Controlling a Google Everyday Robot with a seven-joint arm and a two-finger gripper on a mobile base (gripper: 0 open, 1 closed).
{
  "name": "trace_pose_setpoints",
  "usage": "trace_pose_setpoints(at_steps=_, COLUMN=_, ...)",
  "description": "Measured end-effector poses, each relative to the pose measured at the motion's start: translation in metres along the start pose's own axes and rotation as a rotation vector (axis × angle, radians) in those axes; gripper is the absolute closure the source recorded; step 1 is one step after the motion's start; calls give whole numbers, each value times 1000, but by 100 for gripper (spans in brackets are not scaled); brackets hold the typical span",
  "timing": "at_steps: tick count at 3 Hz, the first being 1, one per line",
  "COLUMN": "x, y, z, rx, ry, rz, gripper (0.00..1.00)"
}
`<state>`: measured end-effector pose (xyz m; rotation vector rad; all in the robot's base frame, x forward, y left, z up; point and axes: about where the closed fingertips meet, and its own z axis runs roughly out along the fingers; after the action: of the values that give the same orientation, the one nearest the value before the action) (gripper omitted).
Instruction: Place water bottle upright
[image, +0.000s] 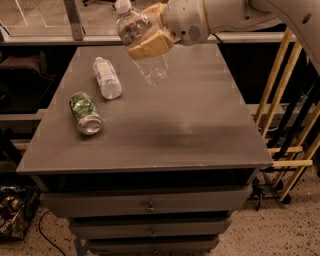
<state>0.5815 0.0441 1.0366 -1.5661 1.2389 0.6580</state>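
The water bottle (141, 42) is clear and ribbed with a white cap and a narrow reddish-green band near its shoulder. It hangs in the air above the far middle of the grey table (165, 125), tilted, cap up and to the left. My gripper (149, 35) is shut on the water bottle around its middle, tan fingers (150, 46) across it. The white arm reaches in from the upper right.
A bottle with a wide white-blue label (106, 77) lies on its side at the far left. A green drink can (85, 113) lies on its side in front of it. Drawers sit under the tabletop. Wooden rails (290, 100) stand to the right.
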Motion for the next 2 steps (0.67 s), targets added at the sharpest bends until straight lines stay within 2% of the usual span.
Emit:
trace_pose_setpoints(at_steps=1, x=16, y=2, z=7, rx=7, ry=-51, rz=61, gripper=100)
trace_pose_setpoints(at_steps=2, x=27, y=-1, z=11, rx=36, ry=-128, rz=115, gripper=100)
